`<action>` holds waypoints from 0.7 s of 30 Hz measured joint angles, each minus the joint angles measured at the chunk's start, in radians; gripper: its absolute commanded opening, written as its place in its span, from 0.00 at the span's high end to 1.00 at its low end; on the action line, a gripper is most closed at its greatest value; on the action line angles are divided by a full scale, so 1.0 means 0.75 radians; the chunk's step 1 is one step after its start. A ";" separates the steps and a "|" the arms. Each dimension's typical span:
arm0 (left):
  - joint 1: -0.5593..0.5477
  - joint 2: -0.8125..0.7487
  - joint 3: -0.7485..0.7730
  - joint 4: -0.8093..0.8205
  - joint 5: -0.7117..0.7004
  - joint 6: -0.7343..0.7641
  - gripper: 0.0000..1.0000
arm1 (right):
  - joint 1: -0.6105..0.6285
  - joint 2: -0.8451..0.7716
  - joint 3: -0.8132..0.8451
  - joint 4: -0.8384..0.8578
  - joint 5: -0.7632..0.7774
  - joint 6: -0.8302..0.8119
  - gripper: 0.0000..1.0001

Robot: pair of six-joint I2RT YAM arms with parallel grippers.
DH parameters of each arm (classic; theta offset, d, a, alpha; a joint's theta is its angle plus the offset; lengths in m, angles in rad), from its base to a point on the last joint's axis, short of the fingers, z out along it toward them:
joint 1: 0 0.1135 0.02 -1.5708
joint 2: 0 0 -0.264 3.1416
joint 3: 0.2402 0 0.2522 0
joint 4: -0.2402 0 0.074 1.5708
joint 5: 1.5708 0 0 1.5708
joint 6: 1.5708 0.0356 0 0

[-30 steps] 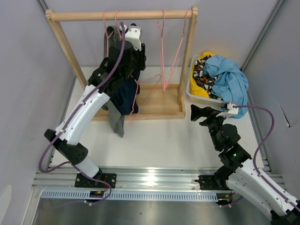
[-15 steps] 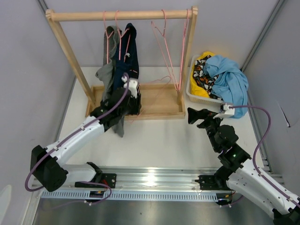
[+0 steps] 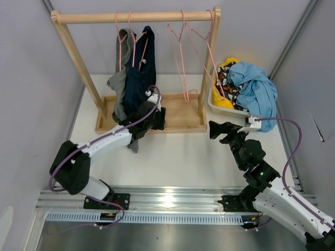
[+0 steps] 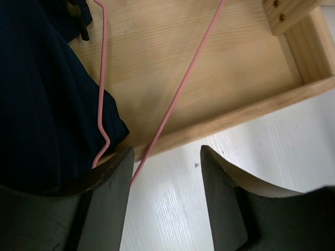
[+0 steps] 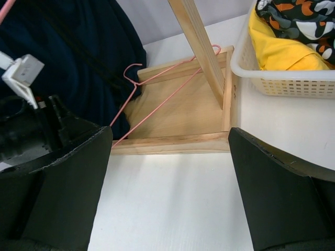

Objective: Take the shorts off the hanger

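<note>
White table [image 3: 178, 151]: creased navy shorts [image 3: 138, 81] hang from pink hanger [image 3: 134, 49], left end of wooden rack [image 3: 136, 17]; left gripper [image 4: 166, 151] spread at rack base, right gripper [image 5: 170, 133] spread nearby.

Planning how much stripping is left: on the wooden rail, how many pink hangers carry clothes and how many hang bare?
Hangers carrying clothes: 2, with the grey garment and the navy garment
Bare hangers: 2
Total on the rail: 4
</note>
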 measured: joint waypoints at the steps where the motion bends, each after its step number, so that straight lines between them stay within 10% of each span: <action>1: 0.007 0.039 0.013 0.016 0.000 0.000 0.40 | 0.001 0.000 0.001 -0.004 0.003 -0.003 0.01; 21: 0.252 0.323 0.051 0.205 0.111 -0.003 0.43 | 0.001 0.130 -0.015 0.030 0.028 -0.073 0.00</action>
